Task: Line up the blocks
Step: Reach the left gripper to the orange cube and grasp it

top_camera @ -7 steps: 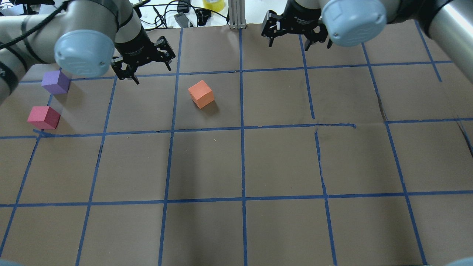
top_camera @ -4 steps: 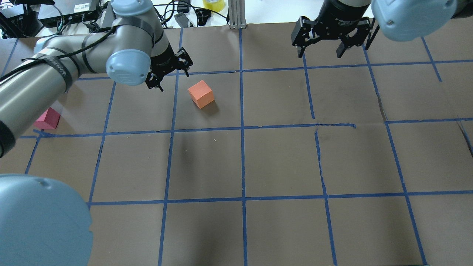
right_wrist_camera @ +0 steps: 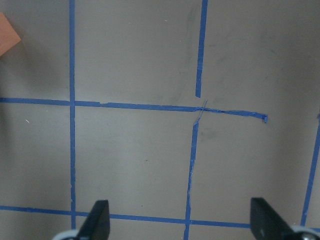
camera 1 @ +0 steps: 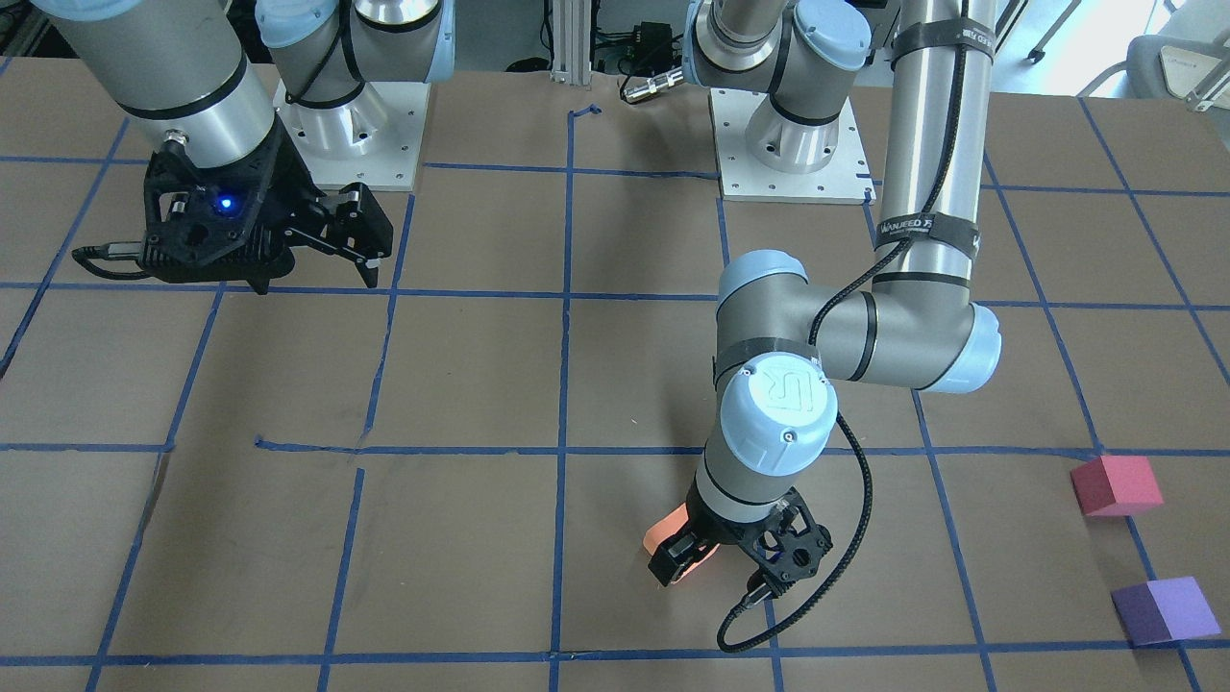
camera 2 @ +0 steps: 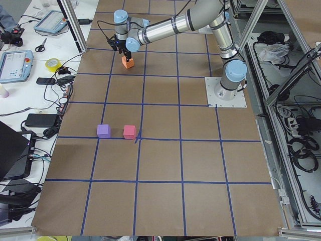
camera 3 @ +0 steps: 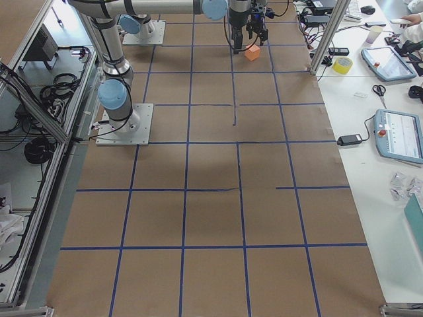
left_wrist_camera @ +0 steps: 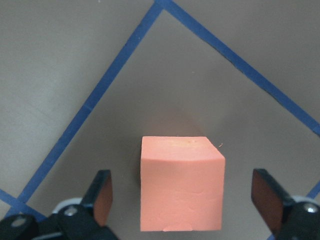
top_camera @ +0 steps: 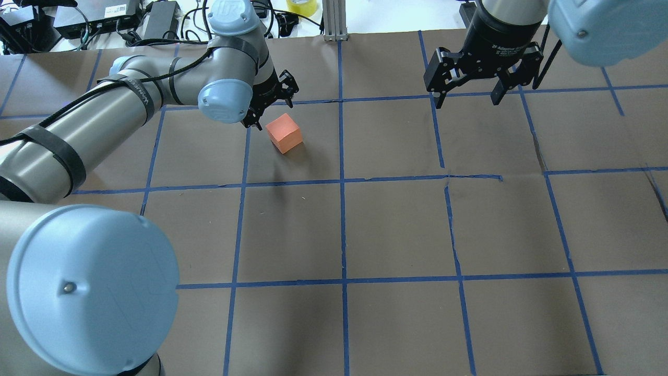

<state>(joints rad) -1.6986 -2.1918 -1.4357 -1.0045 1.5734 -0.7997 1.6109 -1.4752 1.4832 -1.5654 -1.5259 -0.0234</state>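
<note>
The orange block (top_camera: pixel 284 133) sits on the brown paper in the far middle-left grid square. My left gripper (top_camera: pixel 274 112) hovers over it, open. In the left wrist view the orange block (left_wrist_camera: pixel 181 190) lies between the two fingers (left_wrist_camera: pixel 102 195), touching neither. From the front, the left gripper (camera 1: pixel 716 577) hides most of the block (camera 1: pixel 670 529). The pinkish-red block (camera 1: pixel 1115 485) and the purple block (camera 1: pixel 1166 610) stand side by side far to my left; the left arm hides them in the overhead view. My right gripper (top_camera: pixel 467 102) is open and empty over bare paper.
The left arm's elbow (top_camera: pixel 94 287) fills the overhead view's lower left. An aluminium post (top_camera: pixel 334 21), a yellow tape roll (top_camera: pixel 301 5) and cables lie past the far edge. Both arm bases (camera 1: pixel 788 144) are bolted on the robot's side.
My left gripper has swung right, from just left of the orange block to over it. My right gripper has shifted right. The blocks have not moved.
</note>
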